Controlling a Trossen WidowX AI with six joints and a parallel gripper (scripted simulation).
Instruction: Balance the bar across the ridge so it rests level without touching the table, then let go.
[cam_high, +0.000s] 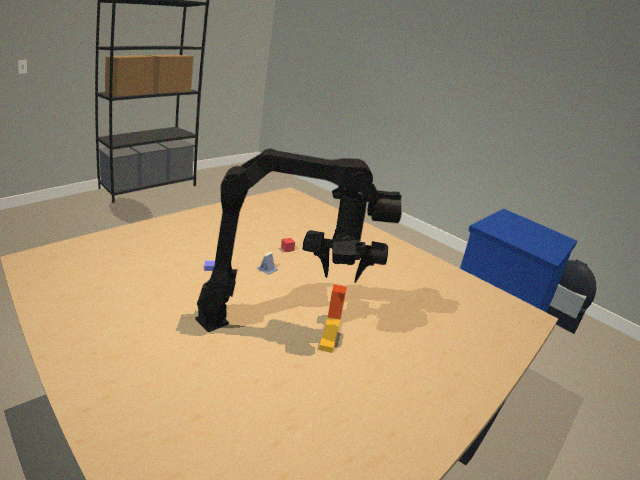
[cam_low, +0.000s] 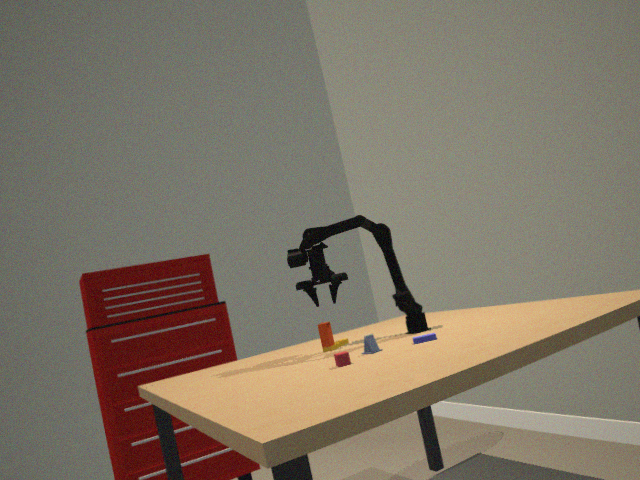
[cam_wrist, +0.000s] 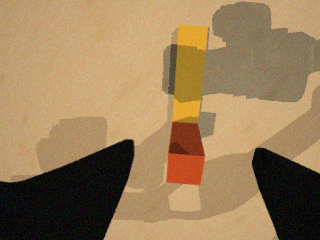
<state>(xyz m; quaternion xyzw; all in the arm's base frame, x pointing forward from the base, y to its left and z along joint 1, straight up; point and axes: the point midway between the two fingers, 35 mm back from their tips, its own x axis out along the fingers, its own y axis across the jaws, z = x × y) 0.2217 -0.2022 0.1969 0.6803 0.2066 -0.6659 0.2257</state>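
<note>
The wooden worktop (cam_high: 155, 403) is seen carrying the black arm (cam_high: 227, 227), whose claw (cam_high: 342, 277) is held apart and empty in the air, directly above the orange end of the bar (cam_high: 333, 319). The bar, orange at one end and yellow at the other, is seen lying flat on the worktop, its orange end standing taller. The grey ridge (cam_high: 267, 262) is placed well apart from it, between a red cube (cam_high: 287, 244) and a small blue block (cam_high: 209, 265).

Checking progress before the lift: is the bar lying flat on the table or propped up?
Lying flat: the bar's taller orange end and its yellow end both rest on the table. The open hand hovers above it.
</note>
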